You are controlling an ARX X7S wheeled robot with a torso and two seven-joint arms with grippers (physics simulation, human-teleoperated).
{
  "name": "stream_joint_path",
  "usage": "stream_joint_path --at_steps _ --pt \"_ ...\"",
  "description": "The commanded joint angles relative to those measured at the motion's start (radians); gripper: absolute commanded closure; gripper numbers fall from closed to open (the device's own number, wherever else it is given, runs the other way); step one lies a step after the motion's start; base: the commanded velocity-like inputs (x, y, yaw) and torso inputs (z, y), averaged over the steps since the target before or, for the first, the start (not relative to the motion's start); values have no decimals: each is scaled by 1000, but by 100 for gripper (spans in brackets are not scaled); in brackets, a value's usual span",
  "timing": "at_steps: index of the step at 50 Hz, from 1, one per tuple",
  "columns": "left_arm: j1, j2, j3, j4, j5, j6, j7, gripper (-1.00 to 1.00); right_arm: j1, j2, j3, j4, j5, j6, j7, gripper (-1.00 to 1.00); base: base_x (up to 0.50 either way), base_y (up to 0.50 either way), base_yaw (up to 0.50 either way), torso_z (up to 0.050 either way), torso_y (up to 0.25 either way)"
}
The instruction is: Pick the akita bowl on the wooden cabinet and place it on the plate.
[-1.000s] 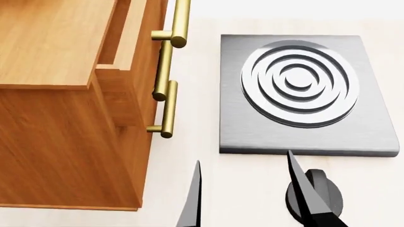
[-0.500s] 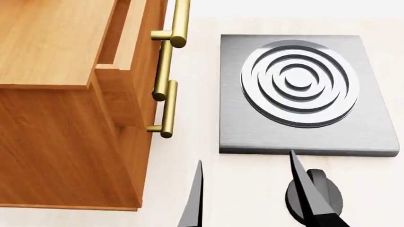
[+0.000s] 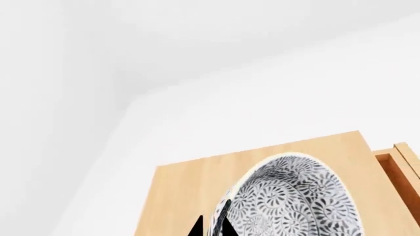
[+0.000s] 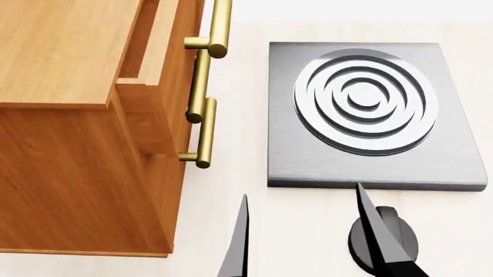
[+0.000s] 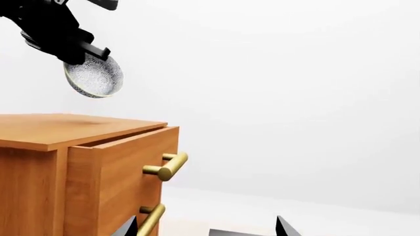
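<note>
The akita bowl (image 5: 95, 76), grey-black with a white speckled pattern, hangs tilted in the air above the wooden cabinet (image 5: 72, 147). My left gripper (image 5: 88, 51) is shut on its rim. In the left wrist view the bowl (image 3: 295, 196) fills the lower right, with one dark fingertip (image 3: 196, 228) outside the rim and the other inside; the cabinet top (image 3: 190, 191) lies behind it. My right gripper (image 4: 301, 191) stands open and holds nothing, low in front of the cabinet (image 4: 69, 115). The plate is out of view.
A grey stove slab with a ringed burner (image 4: 366, 107) lies right of the cabinet, with a dark round knob (image 4: 393, 239) in front of it. The top drawer (image 4: 150, 75) is pulled out slightly. Brass bar handles (image 4: 204, 133) stick out toward the stove.
In the head view the right gripper's right finger has crept slightly to the right. Cabinet and stove have not moved.
</note>
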Motion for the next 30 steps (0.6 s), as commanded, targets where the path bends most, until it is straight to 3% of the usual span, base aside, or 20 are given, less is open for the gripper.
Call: stream_joint_path --at_steps 1,17,30 --pt "31 -24 56 214 -39 -44 -2 100 2 4 -2 -9 0 5 6 -100 0 0 0 0 0" --pt "137 -85 133 684 -82 -107 64 100 4 13 -3 -32 -3 18 19 -100 0 0 0 0 0" --pt "216 -116 159 913 -108 -57 83 100 3 21 -3 -38 3 12 29 -100 0 0 0 0 0"
